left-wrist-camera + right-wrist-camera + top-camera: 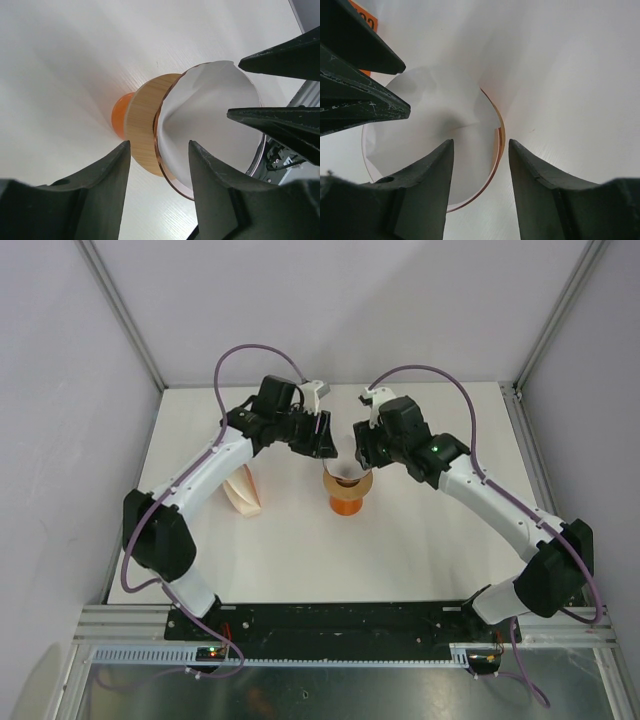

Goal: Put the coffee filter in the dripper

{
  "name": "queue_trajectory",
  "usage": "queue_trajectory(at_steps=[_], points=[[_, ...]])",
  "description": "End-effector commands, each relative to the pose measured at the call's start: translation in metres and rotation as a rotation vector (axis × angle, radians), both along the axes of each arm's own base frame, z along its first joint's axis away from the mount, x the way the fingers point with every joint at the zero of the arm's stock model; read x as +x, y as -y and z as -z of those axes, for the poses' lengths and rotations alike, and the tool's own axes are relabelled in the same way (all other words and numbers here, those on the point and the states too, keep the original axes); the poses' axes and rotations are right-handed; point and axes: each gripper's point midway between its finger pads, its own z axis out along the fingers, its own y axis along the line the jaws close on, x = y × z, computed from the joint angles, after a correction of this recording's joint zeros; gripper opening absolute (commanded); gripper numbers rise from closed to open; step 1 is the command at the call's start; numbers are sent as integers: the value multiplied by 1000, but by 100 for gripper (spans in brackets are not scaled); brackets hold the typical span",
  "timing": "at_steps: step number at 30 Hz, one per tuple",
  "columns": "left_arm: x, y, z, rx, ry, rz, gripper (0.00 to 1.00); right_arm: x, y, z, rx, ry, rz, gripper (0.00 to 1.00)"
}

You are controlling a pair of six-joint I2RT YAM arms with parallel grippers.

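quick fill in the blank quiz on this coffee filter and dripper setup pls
1. The coffee filter sits ___ the dripper.
2. The dripper rests on a ___ collar above an orange cup.
3. The stack of folded filters lies beside the ___ arm.
4. Both arms' jaws stand ___, gripping nothing.

Missing words: inside; wooden; left; open

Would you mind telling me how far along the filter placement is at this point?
Done: the coffee filter sits opened inside the dripper. In hand: nothing is gripped; the left gripper and right gripper straddle the rim with jaws apart. Left: pulling both arms clear, perhaps seating the slightly creased paper.
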Motion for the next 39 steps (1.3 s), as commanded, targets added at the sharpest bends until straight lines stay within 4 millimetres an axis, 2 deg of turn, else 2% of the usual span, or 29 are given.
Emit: queue_trajectory(at_steps=[1, 5, 8, 9, 11, 12, 14, 18, 21, 25, 28, 33, 39], points=[[5, -3, -45, -33, 133, -2, 57, 5, -1, -26, 12, 59, 1, 54], [11, -7, -56, -34, 165, -20, 64, 6, 2, -32, 6, 75, 13, 58], [14, -9, -69, -43, 201, -27, 75, 5, 4, -41, 10, 98, 13, 64], [15, -10, -75, -48, 215, -29, 81, 5, 5, -45, 15, 106, 11, 69], [17, -13, -87, -57, 246, -31, 94, 2, 7, -57, 30, 131, 4, 88], [18, -15, -92, -62, 257, -35, 97, 1, 8, -63, 41, 144, 0, 94], [21, -23, -106, -78, 283, -58, 99, -1, 12, -75, 62, 169, 1, 98], [37, -47, -126, -94, 327, -165, 100, -2, 28, -91, 75, 208, 32, 99], [52, -69, -130, -82, 364, -270, 100, 0, 43, -96, 71, 225, 69, 99], [66, -97, -128, -43, 455, -408, 100, 4, 65, -94, 68, 246, 120, 99], [71, -114, -116, -7, 502, -480, 100, 5, 83, -86, 66, 257, 166, 99], [76, -130, -98, 15, 532, -539, 100, 8, 110, -78, 88, 292, 239, 99], [76, -147, -65, 55, 547, -599, 100, 9, 146, -64, 93, 341, 349, 99]])
